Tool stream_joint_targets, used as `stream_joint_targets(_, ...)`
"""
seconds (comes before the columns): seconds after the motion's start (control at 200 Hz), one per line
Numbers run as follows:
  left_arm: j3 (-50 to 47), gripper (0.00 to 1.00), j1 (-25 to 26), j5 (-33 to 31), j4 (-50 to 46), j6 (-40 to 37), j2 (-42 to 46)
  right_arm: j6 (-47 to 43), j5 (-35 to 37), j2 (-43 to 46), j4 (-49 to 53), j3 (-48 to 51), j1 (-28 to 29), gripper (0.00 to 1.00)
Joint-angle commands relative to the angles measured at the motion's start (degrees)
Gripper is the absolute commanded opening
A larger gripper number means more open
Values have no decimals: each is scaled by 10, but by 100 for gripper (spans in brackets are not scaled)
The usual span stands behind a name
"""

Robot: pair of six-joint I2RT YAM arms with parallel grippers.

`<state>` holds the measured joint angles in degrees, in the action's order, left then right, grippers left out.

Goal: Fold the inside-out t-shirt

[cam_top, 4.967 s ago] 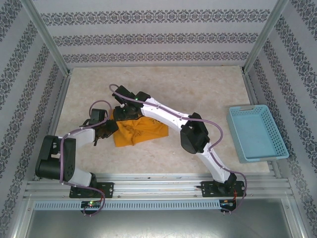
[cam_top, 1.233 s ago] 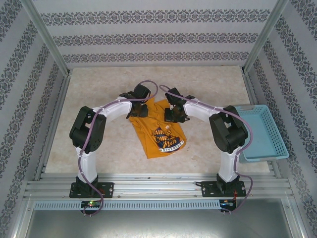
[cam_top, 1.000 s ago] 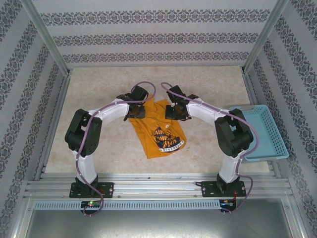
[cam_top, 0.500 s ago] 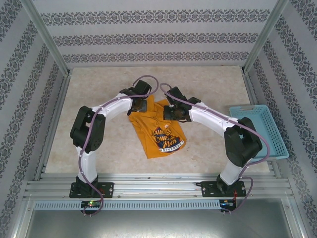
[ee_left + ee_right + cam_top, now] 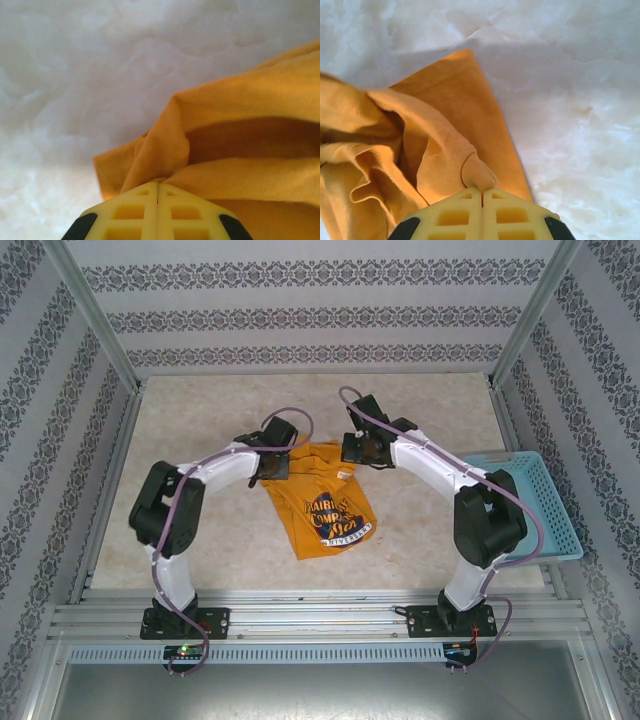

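Observation:
The mustard-orange t-shirt lies mid-table, its dark-and-white print facing up near its front end. My left gripper sits at the shirt's far-left corner. In the left wrist view that gripper is shut, with a fold of the orange cloth pinched between its yellow fingertips. My right gripper is at the far-right corner. In the right wrist view the right gripper is shut on a stitched hem of the shirt, which bunches up to the left.
A light-blue plastic basket stands at the table's right edge, beside the right arm's elbow. Pale marbled tabletop surrounds the shirt. Patterned walls and metal posts enclose the back and both sides.
The left gripper has shut on the shirt's far-left corner. The right gripper has pulled its corner back and to the right, spreading the shirt's far edge wider.

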<state>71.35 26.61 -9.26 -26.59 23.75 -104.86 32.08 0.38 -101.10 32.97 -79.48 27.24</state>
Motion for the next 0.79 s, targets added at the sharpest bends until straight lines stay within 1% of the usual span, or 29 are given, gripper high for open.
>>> stream_joint_targets(0.0, -50, 0, -10, 7, 90, -7, 78, -16, 0, -11, 40, -27, -11, 0)
stream_joint_targets(0.12, -111, 0, -28, 33, 154, 5, 130, -24, 8, -22, 68, -53, -18, 0)
stream_joint_targets(0.21, -138, 0, -45, 65, 183, 14, 143, -28, 18, -33, 89, -81, -22, 0)
stream_joint_targets(0.295, -142, 0, -53, 81, 187, 13, 136, -37, 35, -52, 117, -124, -22, 0)
stream_joint_targets(0.47, -154, 0, -65, 92, 203, 11, 121, -54, 73, -106, 169, -219, -22, 0)
stream_joint_targets(0.565, -147, 0, -70, 102, 199, 6, 101, -59, 75, -140, 185, -265, -21, 0)
stream_joint_targets(0.659, -133, 0, -73, 98, 185, -2, 81, -64, 77, -180, 209, -318, -20, 0)
stream_joint_targets(0.789, -141, 0, -85, 87, 184, -5, 82, -77, 126, -230, 254, -388, -19, 0)
